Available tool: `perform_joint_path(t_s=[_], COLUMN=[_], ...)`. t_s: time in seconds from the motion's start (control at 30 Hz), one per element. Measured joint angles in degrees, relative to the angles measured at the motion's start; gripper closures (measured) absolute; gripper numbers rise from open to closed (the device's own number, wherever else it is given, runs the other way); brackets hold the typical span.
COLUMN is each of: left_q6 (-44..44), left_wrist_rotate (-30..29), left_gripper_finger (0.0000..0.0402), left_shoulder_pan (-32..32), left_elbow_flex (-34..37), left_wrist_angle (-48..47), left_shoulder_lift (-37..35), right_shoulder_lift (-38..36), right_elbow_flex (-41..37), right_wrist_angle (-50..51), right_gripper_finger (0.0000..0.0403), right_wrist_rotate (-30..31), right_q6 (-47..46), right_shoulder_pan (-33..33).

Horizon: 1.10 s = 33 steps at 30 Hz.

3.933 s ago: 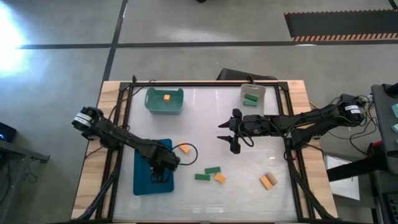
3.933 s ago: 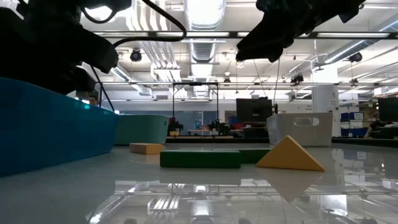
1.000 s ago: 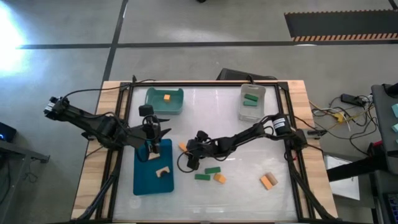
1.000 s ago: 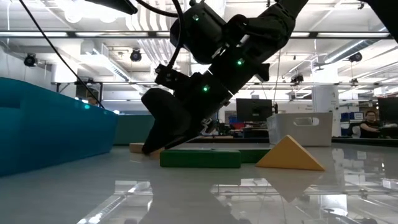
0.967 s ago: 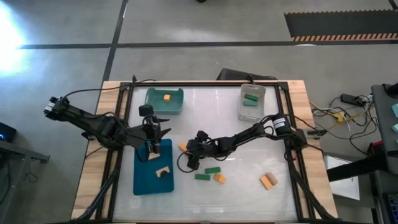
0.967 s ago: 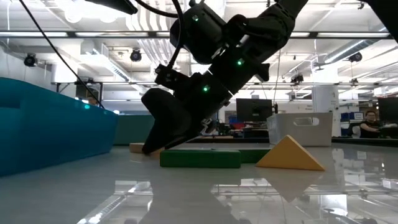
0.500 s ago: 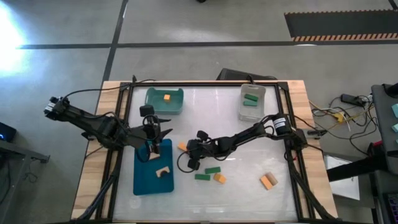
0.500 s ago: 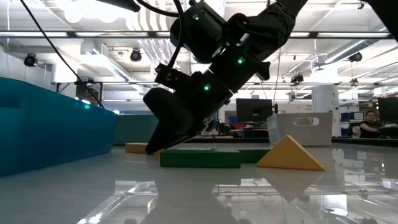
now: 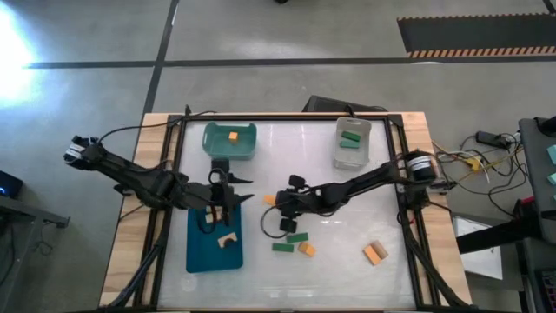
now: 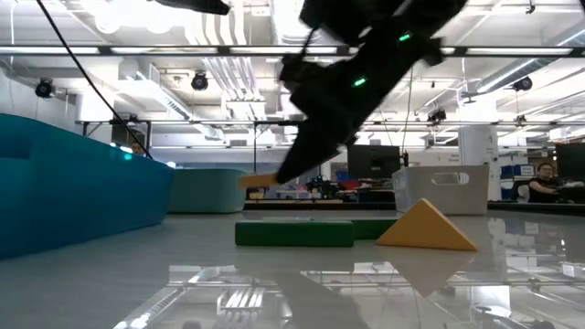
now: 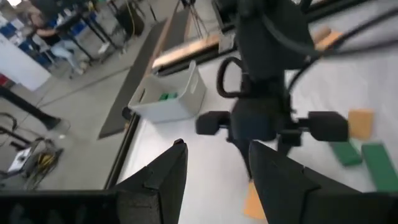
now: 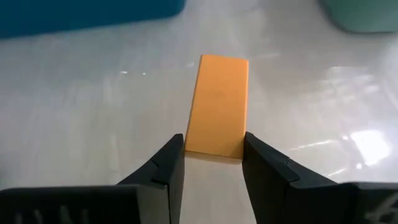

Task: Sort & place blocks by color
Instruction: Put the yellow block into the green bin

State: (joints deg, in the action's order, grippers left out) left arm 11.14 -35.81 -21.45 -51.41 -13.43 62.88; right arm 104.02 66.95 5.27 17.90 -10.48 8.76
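Nearest the low camera, a green block [image 10: 294,233] and an orange wedge [image 10: 426,228] lie flat on the table [image 9: 347,226], not yet sorted; from above they sit with a second green block [image 9: 297,237] in a small cluster, and another orange block [image 9: 374,254] lies well apart toward the right.

Just beyond that cluster, the right gripper [image 9: 276,201] holds an orange block [image 12: 217,105] between its two fingers [image 12: 166,163], which close on the block's long sides at its near end. The low view shows that block [image 10: 259,180] clear of the surface, so the grip looks meant for carrying it. Holding it by one end leaves most of the block free, which should let it drop cleanly into a bin.

Beside it, the left gripper [image 9: 233,198] hovers at the edge of the blue tray [image 9: 201,252], fingers [image 11: 163,180] spread apart and holding nothing. A pale tan block [image 9: 228,239] lies in that tray, so tan pieces evidently belong there.

Farther back, the teal bin [image 9: 229,142] holds one orange block [image 9: 233,136], which makes it the likely destination for the piece in the right gripper. At the far right, the clear bin [image 9: 353,143] holds green blocks [image 9: 350,139], so the two green pieces near the front probably go there.
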Motion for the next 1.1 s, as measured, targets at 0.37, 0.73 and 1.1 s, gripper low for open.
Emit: perform_joint_path(t_s=[0.37,0.73,1.1], left_q6=[1.7,-3.4,-4.6], left_wrist_rotate=[5.7,14.8,20.5], left_gripper_finger=[0.0245,0.0186,0.0123], left_shoulder_pan=[2.6,7.3,8.9], left_elbow_flex=[13.0,16.2,16.3], left_wrist_angle=[32.4,42.9,59.2], left_shoulder_lift=[0.1,2.2,13.4], right_shoulder_lift=[-18.4,-20.6,-20.1], right_elbow_flex=[-25.2,-30.7,-27.2], right_wrist_angle=[-38.2,-59.2,-59.6], right_gripper_finger=[0.0286,0.0286,0.0286], right_wrist_rotate=[1.5,1.0,-0.4], right_q6=[9.1,22.9,29.6], right_shoulder_pan=[3.4,3.8,3.7])
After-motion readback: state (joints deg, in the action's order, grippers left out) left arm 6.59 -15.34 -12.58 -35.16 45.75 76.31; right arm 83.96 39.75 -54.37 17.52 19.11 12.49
